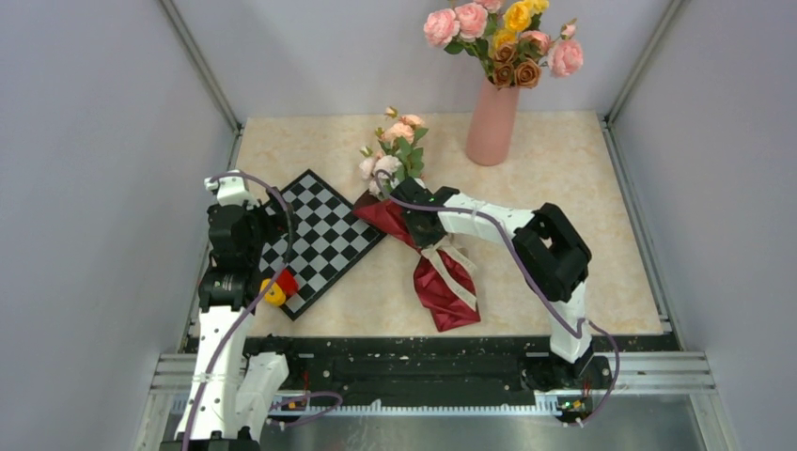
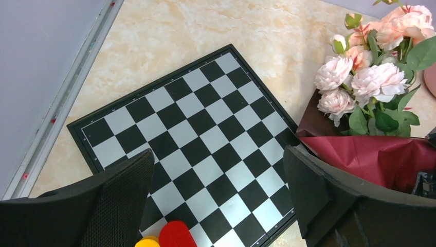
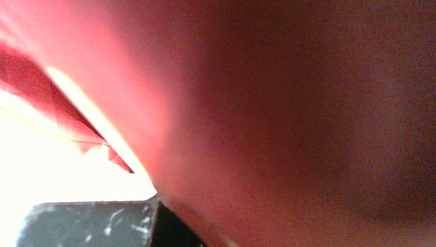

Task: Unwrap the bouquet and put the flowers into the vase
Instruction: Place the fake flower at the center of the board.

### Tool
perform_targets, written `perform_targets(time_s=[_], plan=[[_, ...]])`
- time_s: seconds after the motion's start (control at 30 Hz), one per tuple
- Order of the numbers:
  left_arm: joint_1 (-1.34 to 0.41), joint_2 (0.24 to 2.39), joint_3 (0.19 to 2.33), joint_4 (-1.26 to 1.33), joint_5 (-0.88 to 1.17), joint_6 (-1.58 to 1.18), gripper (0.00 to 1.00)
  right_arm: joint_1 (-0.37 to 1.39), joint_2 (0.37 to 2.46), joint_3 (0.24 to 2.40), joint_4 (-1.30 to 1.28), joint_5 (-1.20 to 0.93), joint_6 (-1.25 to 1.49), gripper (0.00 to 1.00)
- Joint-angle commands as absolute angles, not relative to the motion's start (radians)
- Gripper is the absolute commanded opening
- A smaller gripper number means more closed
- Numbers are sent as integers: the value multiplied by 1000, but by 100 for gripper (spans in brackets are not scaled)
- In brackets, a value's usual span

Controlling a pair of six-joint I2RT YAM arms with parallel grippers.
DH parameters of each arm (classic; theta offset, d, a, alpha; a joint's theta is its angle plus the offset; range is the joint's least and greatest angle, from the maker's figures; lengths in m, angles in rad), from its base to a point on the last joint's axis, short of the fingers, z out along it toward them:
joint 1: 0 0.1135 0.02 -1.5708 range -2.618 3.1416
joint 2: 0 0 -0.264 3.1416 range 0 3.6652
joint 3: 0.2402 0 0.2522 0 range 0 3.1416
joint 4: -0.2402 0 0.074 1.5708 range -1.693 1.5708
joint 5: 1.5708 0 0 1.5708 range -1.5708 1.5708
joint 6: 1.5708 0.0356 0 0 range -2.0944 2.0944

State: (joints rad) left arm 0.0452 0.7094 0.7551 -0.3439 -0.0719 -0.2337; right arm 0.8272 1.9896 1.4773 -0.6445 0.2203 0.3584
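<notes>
Top external view: the bouquet [image 1: 449,287] lies on the table [image 1: 568,191] with its tied end toward the arms. Its flowers [image 1: 395,155] point to the far side, just beside the chessboard [image 1: 324,240]. The right gripper [image 1: 407,209] is clamped on the bouquet near the ribbon, and dark red wrapping fills its wrist view. The vase [image 1: 492,127] stands well apart at the far edge, holding larger roses [image 1: 498,38]. The left gripper [image 2: 218,170] hangs spread wide over the chessboard.
</notes>
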Motion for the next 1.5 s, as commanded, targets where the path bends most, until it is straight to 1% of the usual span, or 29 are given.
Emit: perform_targets(time_s=[0.0, 0.03, 0.27, 0.33, 0.4, 0.47, 0.57, 0.63, 0.83, 0.87, 0.93, 1.03, 1.13, 1.23, 1.37, 1.47], plan=[[51, 707, 749, -295, -60, -241, 99, 843, 2035, 1555, -625, 266, 383, 0], [51, 707, 749, -295, -60, -241, 99, 845, 2043, 1567, -633, 270, 384, 0], [52, 709, 748, -296, -60, -239, 99, 852, 2021, 1599, -652, 279, 380, 52], [52, 709, 747, -295, -59, -239, 99, 852, 2003, 1605, -660, 281, 375, 61], [52, 712, 747, -296, -57, -239, 99, 853, 1977, 1608, -666, 279, 363, 67], [52, 715, 747, -296, -57, -239, 99, 853, 1951, 1613, -672, 273, 351, 71], [52, 717, 748, -297, -60, -238, 99, 853, 1914, 1626, -689, 269, 335, 81], [52, 718, 748, -298, -61, -238, 99, 853, 1892, 1634, -706, 268, 324, 83], [51, 718, 746, -288, -33, -229, 99, 857, 1793, 1624, -742, 247, 299, 84], [51, 721, 746, -279, -10, -217, 99, 860, 1769, 1615, -745, 245, 295, 84], [51, 728, 751, -255, 113, -187, 99, 864, 1720, 1590, -757, 241, 294, 84], [51, 751, 771, -230, 177, -158, 99, 865, 1625, 1533, -770, 230, 297, 84], [51, 805, 876, -299, 185, -168, 99, 864, 1488, 1414, -694, 144, 312, 83], [52, 860, 938, -280, 243, -205, 99, 861, 1358, 1266, -551, 68, 386, 83], [52, 926, 960, -221, 282, -208, 99, 861, 1286, 1080, -425, 74, 546, 80], [50, 954, 932, -184, 308, -157, 99, 860, 1227, 950, -321, 110, 587, 79]])
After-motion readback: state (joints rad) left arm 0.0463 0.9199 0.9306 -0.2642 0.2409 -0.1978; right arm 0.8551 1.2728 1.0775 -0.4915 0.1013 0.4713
